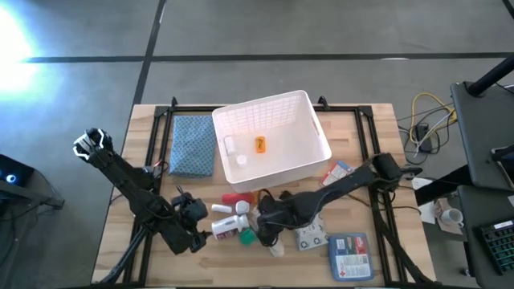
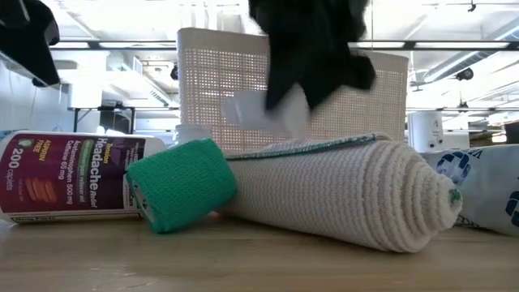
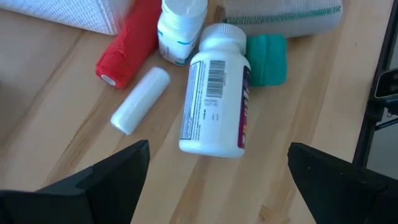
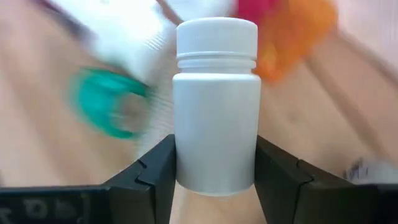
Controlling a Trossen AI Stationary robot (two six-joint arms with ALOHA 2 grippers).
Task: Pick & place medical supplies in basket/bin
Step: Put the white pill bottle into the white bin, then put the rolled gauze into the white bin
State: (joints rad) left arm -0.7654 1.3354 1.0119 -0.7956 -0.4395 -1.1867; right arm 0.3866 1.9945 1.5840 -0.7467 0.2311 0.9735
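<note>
My right gripper (image 4: 214, 171) is shut on a plain white pill bottle (image 4: 215, 106), above the pile in front of the white lattice basket (image 1: 277, 108). My left gripper (image 3: 217, 177) is open, its fingers apart over the lying headache-pill bottle (image 3: 214, 93) without touching it. Around that bottle lie a red roll (image 3: 127, 46), a small white roll (image 3: 140, 99), a green roll (image 3: 267, 59) and another white bottle (image 3: 180, 28). The basket holds an orange vial (image 1: 259, 144) and a white bottle (image 1: 230, 146). My right gripper pinches the white pill bottle by its lower body (image 4: 214, 158) between the two fingers (image 4: 155, 168), one on each side. The cap end (image 4: 216, 34) points away from the wrist. In the low view the bottle (image 2: 272, 105) hangs below the gripper, clear of the table.
A blue-grey folded cloth (image 1: 193, 146) lies left of the basket. A red-white-blue box (image 1: 337, 172), a grey packet (image 1: 309, 237) and a blue pouch (image 1: 348, 255) lie to the right. A big white rolled bandage (image 2: 340, 191) lies near the table's near edge. Both arms work close together.
</note>
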